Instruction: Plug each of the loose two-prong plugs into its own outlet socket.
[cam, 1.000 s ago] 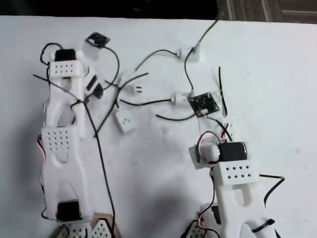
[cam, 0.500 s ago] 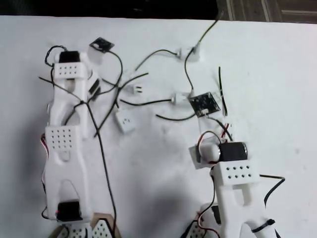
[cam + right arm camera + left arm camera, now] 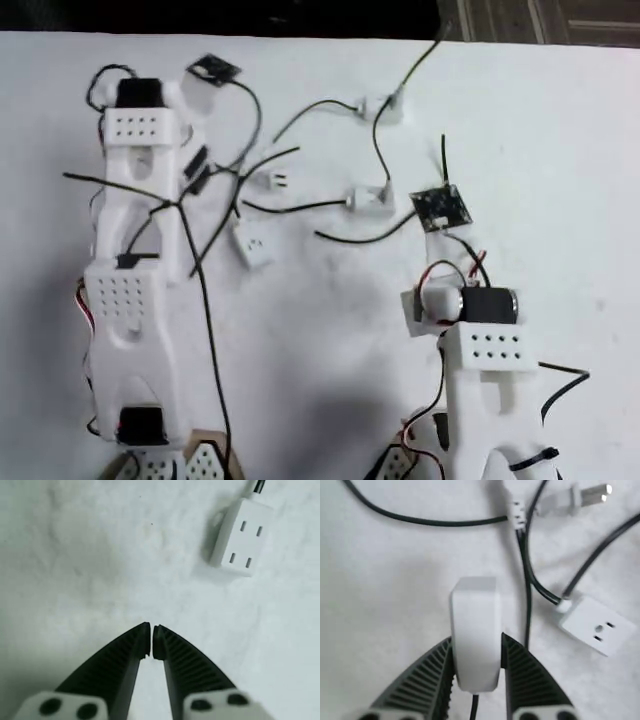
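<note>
**Left end effector clamps a white block; right one closed and empty**

The left end effector (image 3: 476, 642) grips a white cabled block (image 3: 474, 605) between its fingers, over the far-left part of the desk (image 3: 560, 120). I cannot tell whether the block has prongs. To its right a loose two-prong plug (image 3: 272, 180) lies flat, and a single outlet socket (image 3: 252, 243) sits nearer. The right end effector (image 3: 151, 640) is closed on nothing over bare desk, near a four-slot socket (image 3: 242, 535).
</note>
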Controlling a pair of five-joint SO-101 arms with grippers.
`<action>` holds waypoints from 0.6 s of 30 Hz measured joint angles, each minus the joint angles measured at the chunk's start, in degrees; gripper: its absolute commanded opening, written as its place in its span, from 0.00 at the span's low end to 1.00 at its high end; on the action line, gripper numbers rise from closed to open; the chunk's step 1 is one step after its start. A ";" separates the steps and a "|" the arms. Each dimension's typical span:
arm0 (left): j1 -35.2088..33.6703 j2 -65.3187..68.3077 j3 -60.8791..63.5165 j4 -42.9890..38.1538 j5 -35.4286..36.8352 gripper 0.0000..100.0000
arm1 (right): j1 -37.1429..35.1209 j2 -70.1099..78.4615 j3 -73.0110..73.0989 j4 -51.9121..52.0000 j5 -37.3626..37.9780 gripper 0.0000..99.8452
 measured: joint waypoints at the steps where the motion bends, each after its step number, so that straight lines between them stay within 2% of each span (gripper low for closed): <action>1: 0.97 -1.67 2.81 0.00 0.18 0.02 | 0.18 0.00 0.00 0.00 0.00 0.02; 7: 7.91 -16.70 21.54 0.00 0.35 0.02 | 0.62 0.00 0.00 0.00 0.00 0.02; 11: 10.99 -29.01 34.29 -1.32 2.90 0.02 | 0.53 0.00 0.00 -0.35 0.00 0.02; 18: 17.67 -46.86 61.71 -11.25 4.13 0.02 | 0.53 0.00 0.00 -1.23 0.00 0.02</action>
